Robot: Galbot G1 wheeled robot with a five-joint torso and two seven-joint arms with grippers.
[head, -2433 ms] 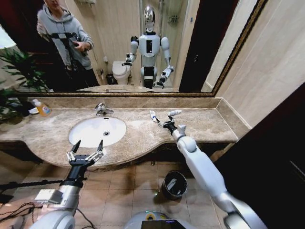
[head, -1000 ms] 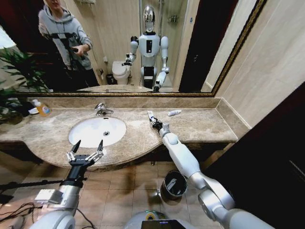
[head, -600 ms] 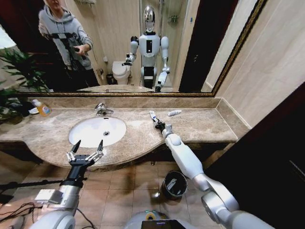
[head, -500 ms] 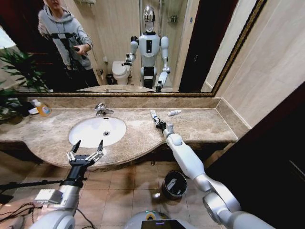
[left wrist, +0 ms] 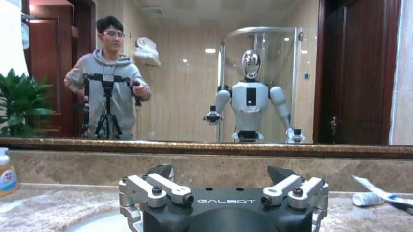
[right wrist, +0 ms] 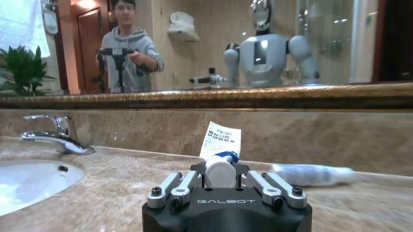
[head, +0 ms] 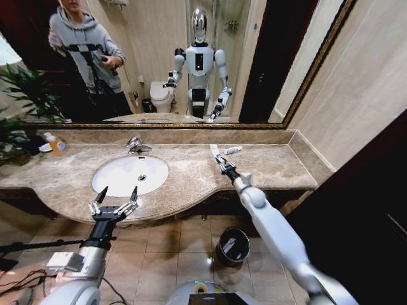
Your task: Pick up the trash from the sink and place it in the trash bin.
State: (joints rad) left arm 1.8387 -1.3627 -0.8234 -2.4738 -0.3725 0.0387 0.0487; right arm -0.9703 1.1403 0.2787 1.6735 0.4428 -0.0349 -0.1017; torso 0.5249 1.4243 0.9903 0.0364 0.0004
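My right gripper (head: 224,166) is shut on a white tube (head: 217,153) and holds it just above the marble counter, right of the sink (head: 102,180). In the right wrist view the tube (right wrist: 221,140) stands up between the fingers (right wrist: 169,186), cap end down. A second white tube (head: 233,150) lies on the counter behind it, near the mirror, and also appears as a tube (right wrist: 311,175) in the right wrist view. The dark round trash bin (head: 223,255) stands on the floor below the counter's right part. My left gripper (head: 119,192) hangs open in front of the counter edge below the sink.
A chrome faucet (head: 135,145) stands behind the basin. A yellow bottle (head: 58,145) and a green plant (head: 19,95) are at the counter's far left. A large mirror (head: 267,70) backs the counter. The floor is tiled, with cables at the left.
My right gripper shut on the white tube, lifted it off the counter and drew it to the right. The left arm has not moved.
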